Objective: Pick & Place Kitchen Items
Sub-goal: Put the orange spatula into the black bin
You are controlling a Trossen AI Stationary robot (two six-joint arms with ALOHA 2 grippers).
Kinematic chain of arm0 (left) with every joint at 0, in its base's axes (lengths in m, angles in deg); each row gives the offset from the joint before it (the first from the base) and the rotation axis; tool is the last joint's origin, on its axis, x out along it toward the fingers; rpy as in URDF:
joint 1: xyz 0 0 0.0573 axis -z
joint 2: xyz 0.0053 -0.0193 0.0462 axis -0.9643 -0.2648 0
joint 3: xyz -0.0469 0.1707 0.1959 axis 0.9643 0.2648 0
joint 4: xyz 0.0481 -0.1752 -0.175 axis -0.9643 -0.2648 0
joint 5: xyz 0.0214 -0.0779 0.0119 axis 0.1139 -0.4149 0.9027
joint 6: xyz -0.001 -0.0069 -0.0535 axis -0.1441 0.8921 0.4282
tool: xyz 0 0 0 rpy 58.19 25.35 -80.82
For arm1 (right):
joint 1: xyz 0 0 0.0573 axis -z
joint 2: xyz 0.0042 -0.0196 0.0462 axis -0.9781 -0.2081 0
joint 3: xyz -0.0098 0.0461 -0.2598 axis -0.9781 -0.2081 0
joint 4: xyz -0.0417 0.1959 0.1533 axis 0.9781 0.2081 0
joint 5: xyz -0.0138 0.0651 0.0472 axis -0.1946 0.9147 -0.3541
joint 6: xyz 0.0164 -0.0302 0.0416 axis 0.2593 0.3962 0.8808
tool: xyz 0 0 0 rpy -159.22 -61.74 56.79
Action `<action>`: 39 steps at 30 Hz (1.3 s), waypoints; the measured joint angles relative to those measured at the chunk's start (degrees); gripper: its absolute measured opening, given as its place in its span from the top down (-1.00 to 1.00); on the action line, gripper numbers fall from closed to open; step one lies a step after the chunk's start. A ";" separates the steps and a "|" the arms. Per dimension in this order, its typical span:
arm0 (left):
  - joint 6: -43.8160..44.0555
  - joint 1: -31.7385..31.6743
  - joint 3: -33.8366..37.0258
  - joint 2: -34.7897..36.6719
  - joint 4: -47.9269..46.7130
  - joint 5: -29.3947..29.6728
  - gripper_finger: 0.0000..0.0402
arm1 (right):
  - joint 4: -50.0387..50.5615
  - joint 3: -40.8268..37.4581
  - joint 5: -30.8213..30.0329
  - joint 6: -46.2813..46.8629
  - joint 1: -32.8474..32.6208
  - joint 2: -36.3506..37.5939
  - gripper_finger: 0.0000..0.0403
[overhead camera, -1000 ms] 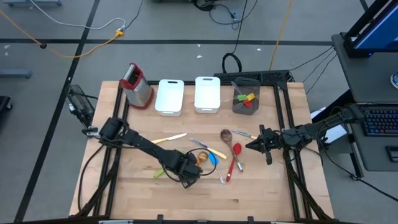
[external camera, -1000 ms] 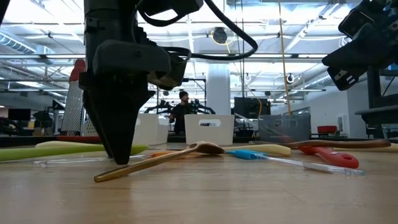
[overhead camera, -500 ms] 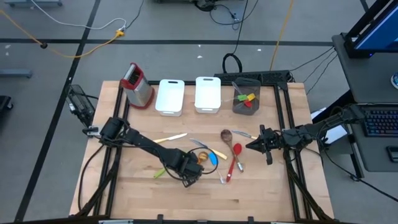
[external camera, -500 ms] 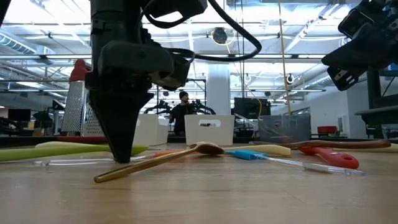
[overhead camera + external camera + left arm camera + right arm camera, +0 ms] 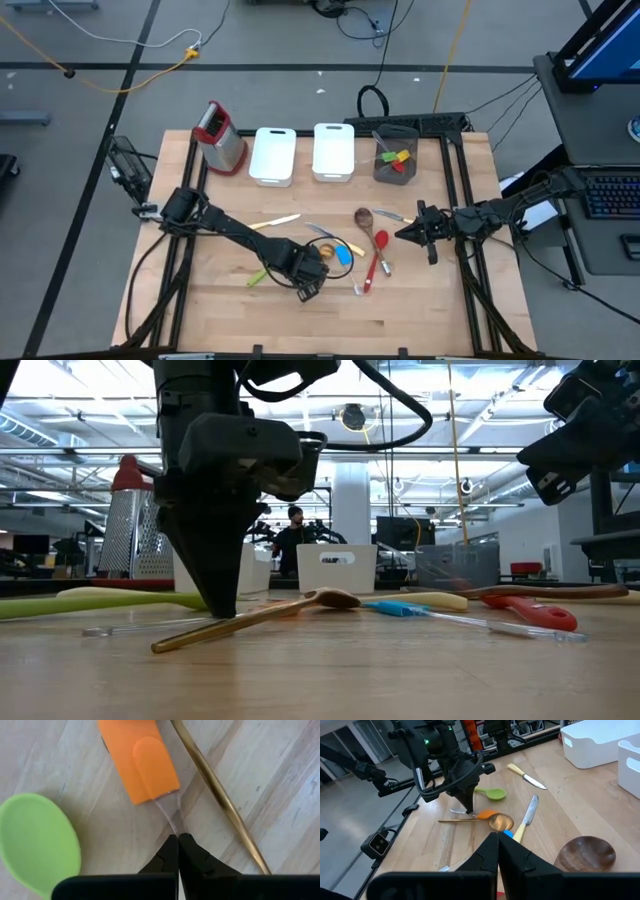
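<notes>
Down at the boards near the front middle of the wooden table [image 5: 220, 300], with the left gripper [image 5: 310, 278] tip-first among the scattered utensils. Pinched tight on the clear handle of the orange spatula [image 5: 142, 762], fingertips pressed together with the thin stem running in between them (plainest past the left wrist). Flat on the wood, that spatula, just beside a slim brass-coloured spoon [image 5: 220, 795] on one side and the bowl of a green spoon [image 5: 37, 837] on the other, its head partly under the brass spoon's bowl. At table height, the same left gripper [image 5: 224, 610] standing as a dark wedge on the surface, the green spoon [image 5: 100, 603] behind it and the brass spoon [image 5: 250, 618] angling past its tip. Further toward the right arm, a blue spatula [image 5: 400, 607] and a red spoon [image 5: 530, 610], both lying flat. From above, a round wooden spoon [image 5: 364, 217] and the red spoon [image 5: 378, 255] side by side right of centre, a cream-handled knife [image 5: 275, 223] apart toward the back left. Above the right part of the table, the right gripper [image 5: 410, 233], fingers closed on each other and holding nothing, pointed toward the clutter. Along the back edge, left to right: a metal grater [image 5: 222, 140] with a red top, two white bins [image 5: 272, 155], and a grey cup [image 5: 396, 155] with small coloured pieces inside. Beyond the table, a person in dark clothes, far off in the room.
</notes>
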 joint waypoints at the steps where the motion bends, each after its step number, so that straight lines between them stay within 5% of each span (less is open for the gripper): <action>1: 0.01 0.02 0.00 0.00 -0.24 0.12 0.99 | -0.02 0.00 0.00 0.00 0.01 0.01 1.00; 16: 1.62 0.45 0.11 2.15 -3.51 3.03 1.00 | -0.01 0.00 -0.02 -0.23 0.01 0.00 1.00; 22: 3.19 -0.88 0.07 8.78 -6.32 10.45 1.00 | 0.12 0.00 -0.02 -0.94 0.01 -0.02 1.00; 30: 3.45 -2.94 0.04 14.31 -2.90 9.39 1.00 | 0.07 0.00 -0.09 -3.10 0.00 -0.03 1.00; 39: 2.09 -3.91 0.04 14.89 7.37 0.54 0.97 | 0.54 0.00 0.17 -3.26 0.00 -0.03 1.00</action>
